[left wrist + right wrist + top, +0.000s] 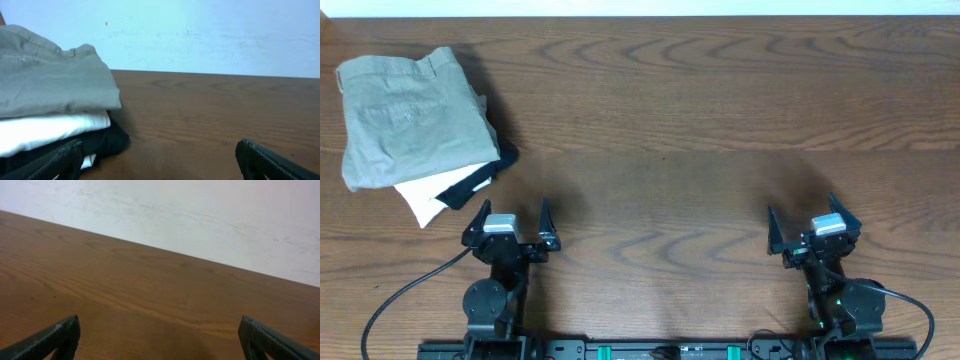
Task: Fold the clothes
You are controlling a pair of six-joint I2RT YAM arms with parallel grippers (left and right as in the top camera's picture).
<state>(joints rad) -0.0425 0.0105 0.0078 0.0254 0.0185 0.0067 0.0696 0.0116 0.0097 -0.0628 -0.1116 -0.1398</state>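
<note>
**Khaki clothes sit on top of the pile; both arms wait near the front edge**

The clothes (pixel 415 115) lie at the far left corner of the worktop (pixel 670 120); they look like a flat, neat bundle, with the waistband along the far edge and a stitched pocket facing up. They rest on a white folded garment (pixel 425 200), and a black folded cloth (pixel 480 172) peeks out at the near right corner. The three make one stack, likely so the done pieces stay together and out of the way.

The left end effector (pixel 514 208) is spread wide and holds nothing; it is near the stack but not touching it. The left wrist view shows the pile from the side, khaki on top, white under it, black at the bottom. The right end effector (pixel 801 208) is also spread wide and holds nothing; it is well apart from the clothes, over bare wood.

Both arms hover by their bases. I think the folding is done or nearly done, since the bundle looks tidy; if not, the left arm is the one close enough to reach it.
</note>
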